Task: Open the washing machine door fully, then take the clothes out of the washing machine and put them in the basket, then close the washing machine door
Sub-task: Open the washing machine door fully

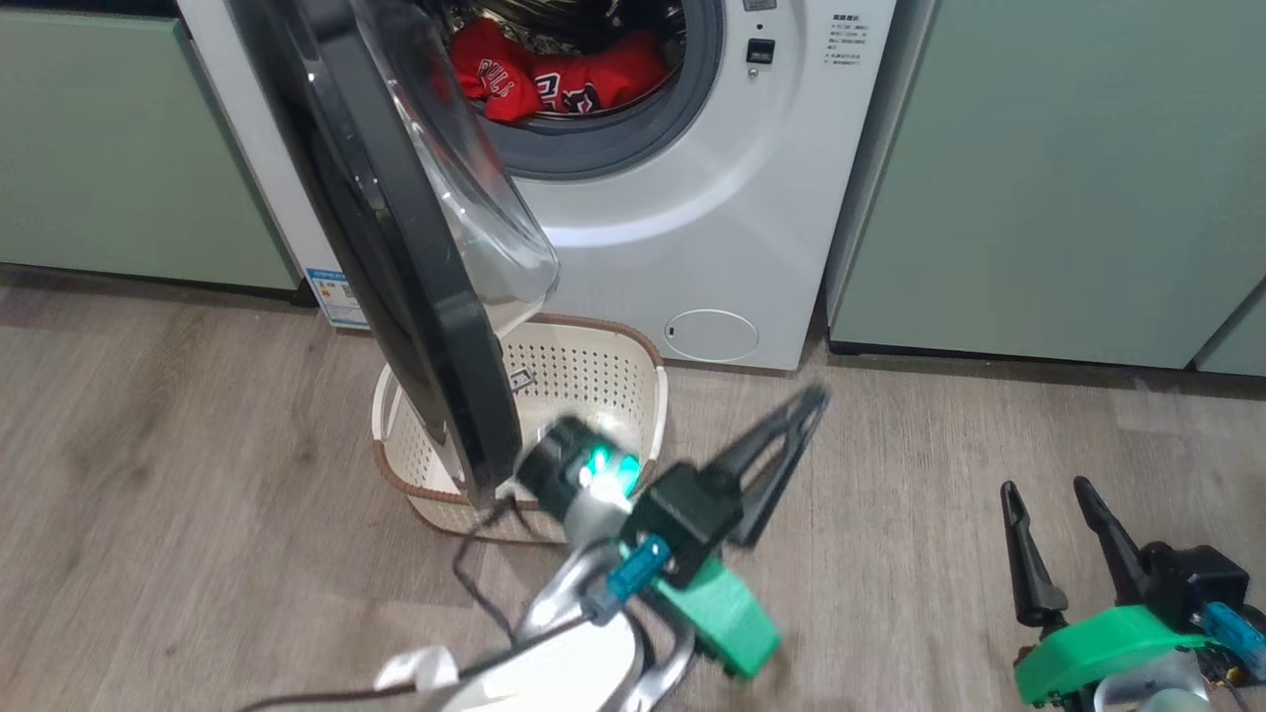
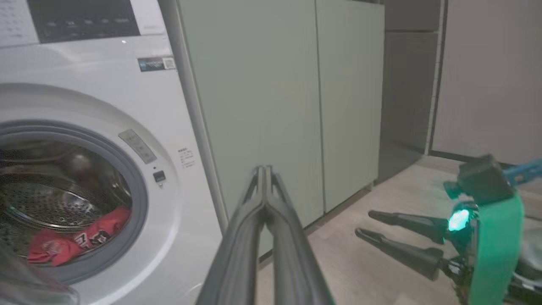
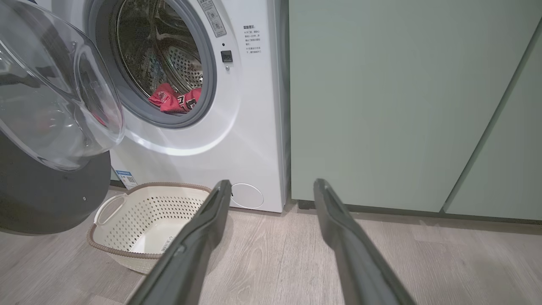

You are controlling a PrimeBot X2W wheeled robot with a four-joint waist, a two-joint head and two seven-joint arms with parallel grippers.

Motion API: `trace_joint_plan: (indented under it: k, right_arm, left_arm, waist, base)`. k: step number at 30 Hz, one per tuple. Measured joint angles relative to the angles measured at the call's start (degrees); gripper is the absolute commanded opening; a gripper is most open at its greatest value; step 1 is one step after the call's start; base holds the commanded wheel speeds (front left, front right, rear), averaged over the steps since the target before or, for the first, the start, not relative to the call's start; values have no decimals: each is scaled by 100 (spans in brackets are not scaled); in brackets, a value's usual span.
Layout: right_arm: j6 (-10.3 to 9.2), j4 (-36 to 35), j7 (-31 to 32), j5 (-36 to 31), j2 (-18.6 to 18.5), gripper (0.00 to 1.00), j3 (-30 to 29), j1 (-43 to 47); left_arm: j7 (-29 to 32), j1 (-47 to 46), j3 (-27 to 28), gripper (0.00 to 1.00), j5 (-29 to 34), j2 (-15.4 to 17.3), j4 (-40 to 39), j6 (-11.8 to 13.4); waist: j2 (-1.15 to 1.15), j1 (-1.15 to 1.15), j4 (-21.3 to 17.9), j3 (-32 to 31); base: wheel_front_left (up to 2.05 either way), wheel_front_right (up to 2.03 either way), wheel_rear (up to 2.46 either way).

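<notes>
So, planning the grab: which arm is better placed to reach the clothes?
Probably right: the right gripper is open, clothes in clear sight; the left gripper is shut, aimed at the cabinets.

Left fingers (image 1: pixel 806 410) pressed together, angled up-right; right fingers (image 1: pixel 1027 564) spread apart.

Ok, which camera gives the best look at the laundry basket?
The right wrist view: the basket sits open, its rim, handle and floor visible. In the head view the washing machine door and left arm cover much of it. The left wrist view faces the washing machine and cabinets.
</notes>
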Motion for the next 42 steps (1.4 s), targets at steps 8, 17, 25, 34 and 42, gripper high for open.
trace_joint_plan:
  k: [8,17,25,34,42]
  right_arm:
    - [0,1,0,0,0,100,32,-23]
    - [0,1,0,0,-36,100,104,-30]
    - [0,1,0,1,-45,100,107,-43]
    - [0,7,0,2,-47,100,101,-43]
    - [0,12,0,47,-44,100,104,-42]
  left_arm:
    - [-658,266,24,0,-466,8,1762,96]
    - [-935,-164,715,0,-867,3,2964,299]
    - [-960,-245,1385,0,-870,-12,2836,488]
    - [-976,-24,1768,0,-781,-60,2803,555]
    - [-976,266,2175,0,-670,-76,2796,554]
  waist:
    - [0,0,-75,59]
    - [0,0,-165,157]
    - [0,0,-168,215]
    - [0,0,46,220]
    - [0,0,414,168]
  base:
    - [0,0,0]
    - [0,0,0]
    - [0,0,0]
    - [0,0,0]
    - [0,0,0]
